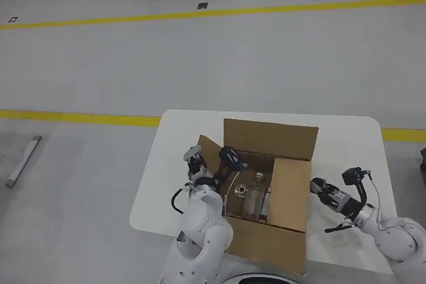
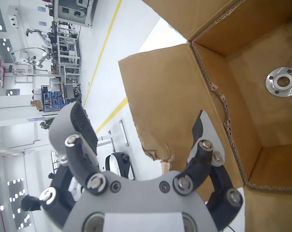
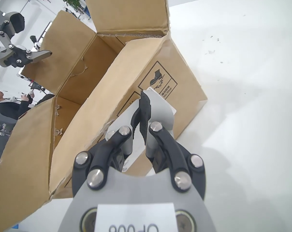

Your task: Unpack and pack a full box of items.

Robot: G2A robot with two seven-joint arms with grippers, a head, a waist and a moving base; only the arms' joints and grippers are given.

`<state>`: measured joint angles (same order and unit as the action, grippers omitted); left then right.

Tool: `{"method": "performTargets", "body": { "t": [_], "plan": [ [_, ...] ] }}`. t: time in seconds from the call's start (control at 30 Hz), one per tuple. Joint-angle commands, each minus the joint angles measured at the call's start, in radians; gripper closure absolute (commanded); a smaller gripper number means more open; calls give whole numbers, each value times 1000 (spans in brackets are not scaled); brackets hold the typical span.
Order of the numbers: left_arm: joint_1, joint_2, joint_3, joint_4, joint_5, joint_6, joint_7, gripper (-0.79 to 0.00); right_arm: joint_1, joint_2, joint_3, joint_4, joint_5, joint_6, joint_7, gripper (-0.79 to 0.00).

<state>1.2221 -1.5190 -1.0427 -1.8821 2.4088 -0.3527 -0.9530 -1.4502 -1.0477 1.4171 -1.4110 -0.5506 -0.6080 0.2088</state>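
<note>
Left pincer (image 2: 137, 115): released, fingers spread wide. You will find it at the upper edge of the box's left flap, pointing past the flap to the outside of the box.

Right pincer (image 3: 142, 112): clenched, pads pressed together with nothing between them. You will find it low over the tabletop, just beside the box's right outer wall.

Tabletop (image 1: 341, 135): white, with rounded corners. It carries the box near its middle.

Cardboard box (image 1: 266, 245): brown corrugated, open at the top. The far flap stands upright, the left flap is raised, and the right flap tilts inward over part of the opening. You can see torn paper edges along the flap folds.

Bottle (image 1: 253, 195): clear plastic with a white cap, lying on its side on the box floor, cap toward the far wall.

Flange (image 2: 282, 81): a small round metal ring with bolt holes, lying flat on the box floor. It sits just beside the bottle, between it and the left wall.
</note>
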Motion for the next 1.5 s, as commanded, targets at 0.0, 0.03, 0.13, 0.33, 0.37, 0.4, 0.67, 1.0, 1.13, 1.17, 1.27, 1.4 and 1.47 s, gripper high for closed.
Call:
{"method": "performTargets", "body": {
  "t": [0.0,0.03,0.13,0.33,0.37,0.4,0.67,1.0,1.13,1.17,1.27,1.4,1.47],
  "plan": [
    [8,-1,6,-3,4,-5,8,-785,23,-2,-7,13,4,-3,-1,0],
    [11,-1,8,-4,6,-8,12,-785,35,-3,-10,17,1,-1,0,0],
    [18,-3,17,-10,5,-19,28,-785,63,-6,-23,24,-1,-9,4,0],
    [23,-6,29,-17,0,-42,56,-785,112,-14,-57,53,-8,-3,17,0],
    [25,-7,32,-18,-3,-46,60,-785,118,-15,-61,58,-10,-2,18,0],
    [26,-7,34,-19,-4,-50,62,-785,122,-16,-63,62,-11,-1,16,0],
    [42,-9,41,-45,-79,-96,155,-785,68,-10,-19,66,4,-44,-35,0],
    [5,-26,-12,54,-538,-232,213,-785,-136,20,163,-45,6,-126,-95,0],
    [-46,-35,-6,120,-672,-258,155,-785,-203,23,196,-75,25,-145,-92,0],
    [-57,-37,-5,132,-696,-259,143,-785,-214,23,199,-79,28,-147,-93,0],
    [-84,-37,6,142,-682,-277,123,-785,-229,23,199,-76,36,-147,-88,0],
    [-84,-37,6,142,-682,-277,123,-785,-236,21,196,-72,46,-154,-87,0],
    [-84,-37,6,142,-682,-277,123,-785,-240,21,194,-76,46,-157,-87,0]
  ]
}}
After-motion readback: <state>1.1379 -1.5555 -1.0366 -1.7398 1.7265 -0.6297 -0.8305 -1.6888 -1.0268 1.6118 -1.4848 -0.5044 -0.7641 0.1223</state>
